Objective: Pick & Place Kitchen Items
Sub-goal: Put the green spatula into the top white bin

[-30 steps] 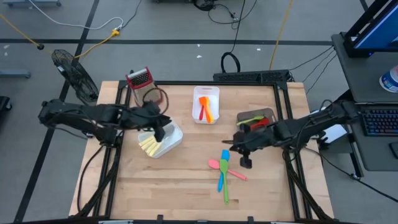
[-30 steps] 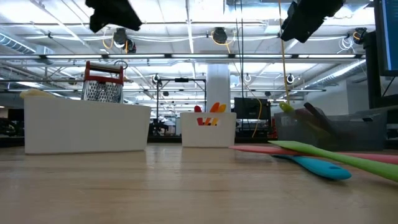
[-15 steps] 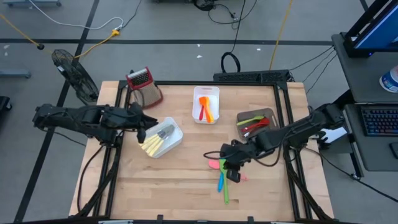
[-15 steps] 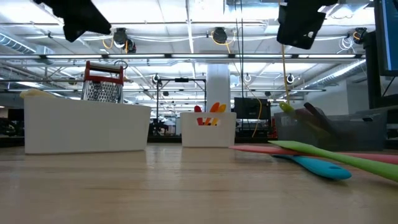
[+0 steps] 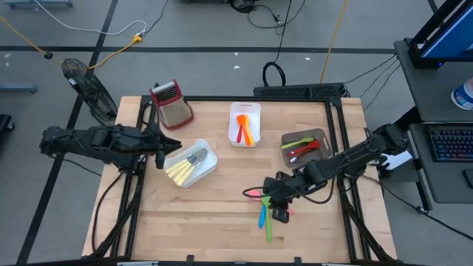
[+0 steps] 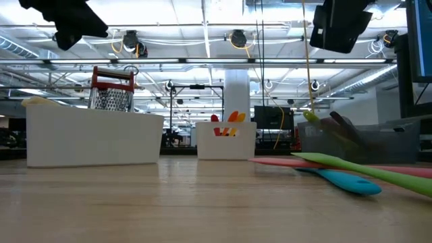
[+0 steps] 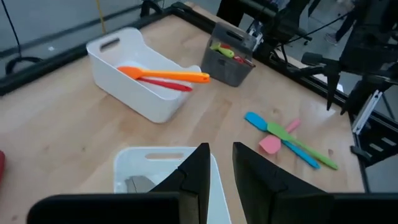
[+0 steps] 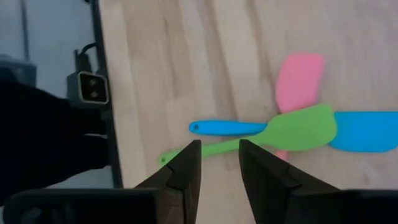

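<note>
Three spatulas lie crossed on the table near its front: a green one (image 8: pixel 292 129), a blue one (image 8: pixel 231 128) and a pink one (image 8: pixel 300 76). The green blade lies over the pink spatula. My right gripper (image 8: pixel 219 149) hangs above the spatulas, open and holding nothing. My left gripper (image 7: pixel 221 152) is off the left end of the white bin (image 5: pixel 191 164) of yellow and grey cutlery. It is raised, with a narrow gap between its fingers and nothing in it.
A second white bin (image 5: pixel 244 124) at the far middle holds orange and red utensils. A grey bin (image 5: pixel 304 146) at the right holds green and red ones. A metal grater (image 5: pixel 171 103) with a red top stands at the far left. Bare wood lies at the near left.
My left gripper has drawn back from over the cutlery bin toward the table's left edge. My right gripper has moved from beside the grey bin toward the near edge and left, turning as it went, and now hangs over the spatulas. The spatulas have not moved.
</note>
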Available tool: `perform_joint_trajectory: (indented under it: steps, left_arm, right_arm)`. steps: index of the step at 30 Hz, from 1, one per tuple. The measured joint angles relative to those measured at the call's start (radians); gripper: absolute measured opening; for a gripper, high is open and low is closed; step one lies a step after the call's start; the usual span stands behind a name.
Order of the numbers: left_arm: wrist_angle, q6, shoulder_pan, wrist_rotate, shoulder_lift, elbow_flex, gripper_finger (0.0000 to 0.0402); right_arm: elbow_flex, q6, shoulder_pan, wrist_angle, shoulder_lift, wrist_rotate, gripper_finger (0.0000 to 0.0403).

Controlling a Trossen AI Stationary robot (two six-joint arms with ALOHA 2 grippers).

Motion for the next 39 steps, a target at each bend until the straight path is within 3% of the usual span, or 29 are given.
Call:
perform_joint_trajectory:
  steps: [8, 13, 17, 21, 27, 34, 39]
  left_arm:
    - [0.022, -0.123, -0.001, 0.046, 0.002, 0.000, 0.0070]
    - [0.027, -0.006, 0.001, 0.132, -0.003, 0.000, 0.0070]
    - [0.063, 0.149, 0.000, 0.268, -0.044, 0.000, 0.0070]
    - [0.060, 0.270, 0.000, 0.297, -0.104, 0.000, 0.0070]
    - [-0.032, 0.285, -0.001, 0.306, -0.212, -0.010, 0.0070]
    - [-0.003, 0.261, -0.001, 0.384, -0.364, -0.138, 0.0070]
    - [0.041, 0.249, -0.001, 0.450, -0.441, -0.208, 0.0070]
  right_arm:
    - [0.000, -0.115, 0.000, -0.001, 0.000, -0.064, 0.0102]
    - [0.000, -0.125, 0.000, 0.005, 0.000, -0.079, 0.0105]
    - [0.000, -0.065, -0.004, 0.006, 0.000, -0.091, 0.0112]
    - [0.000, 0.035, -0.004, 0.007, 0.000, -0.086, 0.0116]
    - [0.000, 0.226, -0.004, 0.036, 0.004, -0.081, 0.0116]
    - [-0.001, 0.401, -0.004, 0.035, 0.032, -0.034, 0.0116]
    - [0.000, 0.502, 0.000, 0.064, 0.102, -0.095, 0.0116]
